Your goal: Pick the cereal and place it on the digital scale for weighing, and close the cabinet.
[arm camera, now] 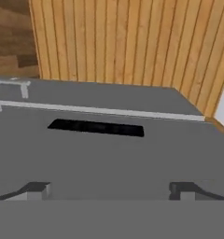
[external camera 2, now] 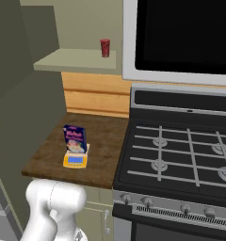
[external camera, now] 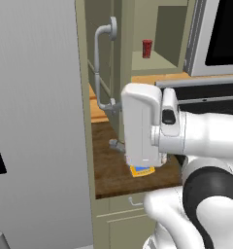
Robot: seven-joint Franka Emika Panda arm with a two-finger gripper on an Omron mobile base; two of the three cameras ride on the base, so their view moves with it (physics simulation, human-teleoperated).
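— So where did the cereal [external camera 2: 75,139] stand?

— Upright on the digital scale [external camera 2: 76,160], at the front left of the wooden counter [external camera 2: 105,136]. That step looked done; the open cabinet door [external camera: 100,68] was left.

— Which way from the fingers?

— The door's curved grey handle [external camera: 102,68] ran vertically, up and to the left of the arm's white wrist. The gripper [arm camera: 112,190] faced the stove's grey back panel [arm camera: 109,126] and plank wall, so I judged it had to swing left.

— And the fingers?

— Spread wide, holding nothing.

Red cup [external camera 2: 105,47], stove [external camera 2: 181,155], refrigerator [external camera: 36,121]
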